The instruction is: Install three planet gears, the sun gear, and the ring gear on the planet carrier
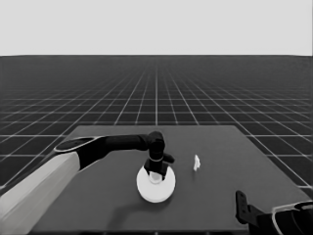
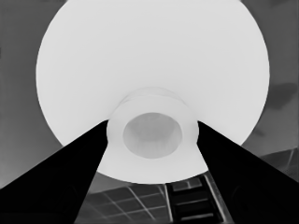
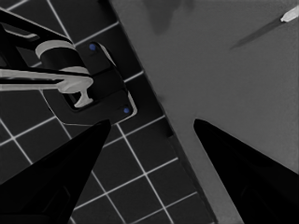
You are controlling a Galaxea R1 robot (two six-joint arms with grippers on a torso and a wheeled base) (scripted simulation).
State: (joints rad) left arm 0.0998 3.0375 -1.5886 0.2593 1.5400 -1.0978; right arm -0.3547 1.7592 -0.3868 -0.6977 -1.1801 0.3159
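Observation:
Only one white disc shows, the larger round part [image 1: 155, 188], lying flat at the middle of the table. My left gripper [image 1: 155, 175] comes down on it from above. In the left wrist view the larger round part [image 2: 154, 60] fills the picture, and its raised hub with a hole [image 2: 152, 135] sits between the two black fingers, which touch its sides. The left gripper [image 2: 152, 123] is shut on that hub. The planet gears and the smaller round part are hidden. My right gripper [image 3: 152, 121] is parked open at the table's near right corner [image 1: 242, 205].
A thin white piece [image 1: 196, 162] stands right of the disc, also seen far off as the thin white piece [image 3: 289, 15]. Dark machinery with blue lights [image 3: 88, 88] lies past the table's edge. The left arm's pale part [image 1: 34, 196] fills the lower left.

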